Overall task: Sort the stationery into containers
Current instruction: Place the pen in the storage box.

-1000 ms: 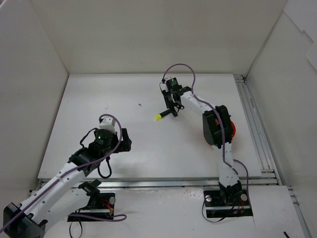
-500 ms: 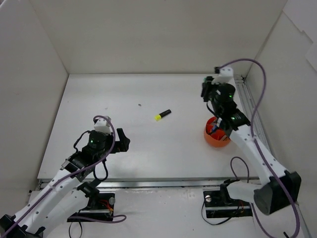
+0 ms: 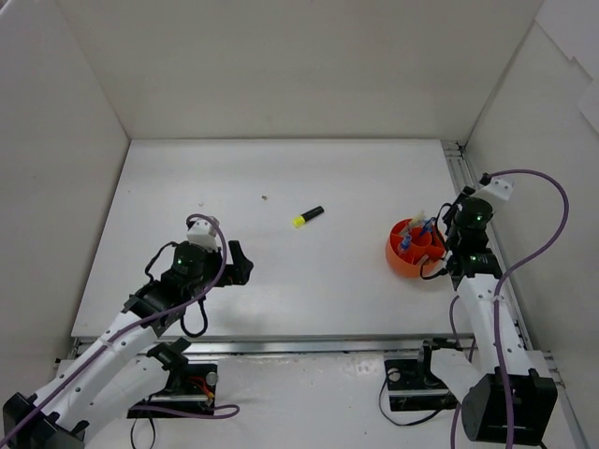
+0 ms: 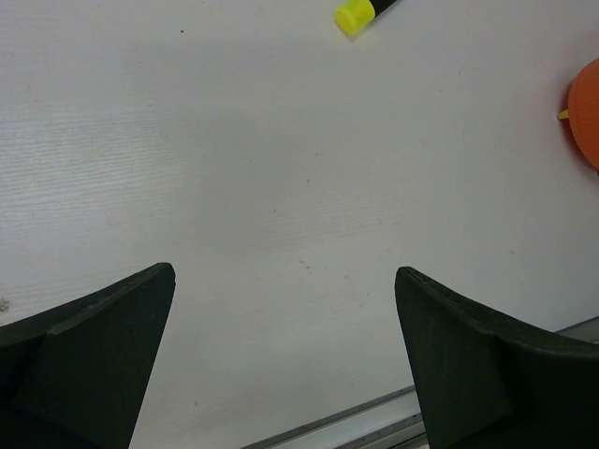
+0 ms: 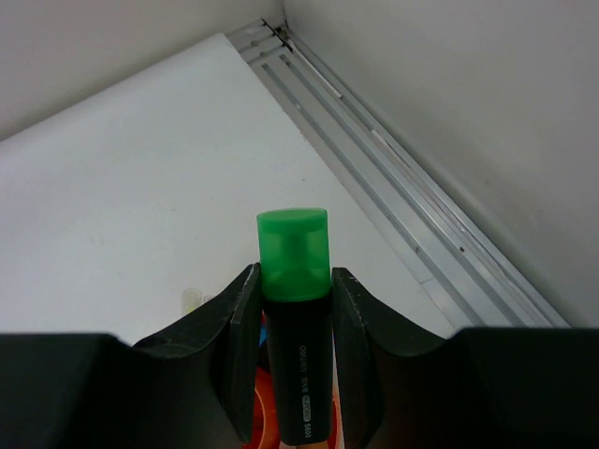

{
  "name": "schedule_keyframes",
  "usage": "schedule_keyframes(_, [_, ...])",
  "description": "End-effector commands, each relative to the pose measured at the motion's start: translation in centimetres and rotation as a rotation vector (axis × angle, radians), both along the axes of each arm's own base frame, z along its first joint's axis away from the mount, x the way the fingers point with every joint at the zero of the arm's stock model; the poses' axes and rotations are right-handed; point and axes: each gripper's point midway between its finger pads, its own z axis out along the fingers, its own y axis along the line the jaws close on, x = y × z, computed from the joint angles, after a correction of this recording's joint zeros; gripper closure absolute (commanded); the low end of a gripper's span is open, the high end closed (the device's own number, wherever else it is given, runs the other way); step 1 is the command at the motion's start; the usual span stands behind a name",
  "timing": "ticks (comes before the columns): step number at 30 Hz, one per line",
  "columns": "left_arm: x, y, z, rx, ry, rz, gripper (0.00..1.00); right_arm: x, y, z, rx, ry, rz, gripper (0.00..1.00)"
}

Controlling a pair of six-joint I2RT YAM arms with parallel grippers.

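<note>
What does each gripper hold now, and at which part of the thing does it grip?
The right gripper holds the green-capped highlighter by its black body, just under the cap. The left gripper is open and holds nothing.

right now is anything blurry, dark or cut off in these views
Top view: even soft light, no glare, pot contents too small to tell apart. Left wrist view: yellow highlighter cropped by the top edge, fingers dark. Right wrist view: green highlighter sharp, its print visible.

Top camera looks down on the pot (image 3: 412,254); left wrist, low, catches its edge from afar; right wrist sits just above it.
</note>
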Motion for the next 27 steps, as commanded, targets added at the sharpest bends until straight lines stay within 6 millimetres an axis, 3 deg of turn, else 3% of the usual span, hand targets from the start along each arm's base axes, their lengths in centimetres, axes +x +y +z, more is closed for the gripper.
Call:
schedule_keyframes(1, [0.9, -0.4, 1.6, -0.024, -0.061, -0.006, 0.00, 1.2, -1.3, 0.2, 0.024, -0.061, -0.065, 1.00])
schedule_keyframes(6, [1.1, -0.1, 1.7, -0.027, -0.065, 0.011, 0.00, 2.5, -1.2, -2.8, 0.041, -0.003, -0.052, 1.00])
schedule_keyframes(8, [1.1, -0.2, 1.8, -0.030, -0.067, 0.009, 0.00, 3.1, -0.6, -3.2, 0.058, -0.020, -0.015, 1.00])
schedule_keyframes(15, [1.2, -0.2, 1.6, -0.032, -0.063, 0.014, 0.00, 3.6, 0.0, -6.4, 0.097, 0.027, 0.001, 1.00])
schedule_keyframes(20, [1.2, -0.4, 1.5, -0.034, -0.057, 0.006, 0.00, 3.8, -0.3, -7.3, 0.076, 0.039, -0.022, 0.96])
schedule_keyframes(27, [1.1, -0.3, 1.5, -0.036, -0.059, 0.007, 0.00, 3.1, 1.2, -7.5, 0.047, 0.063, -0.033, 0.88])
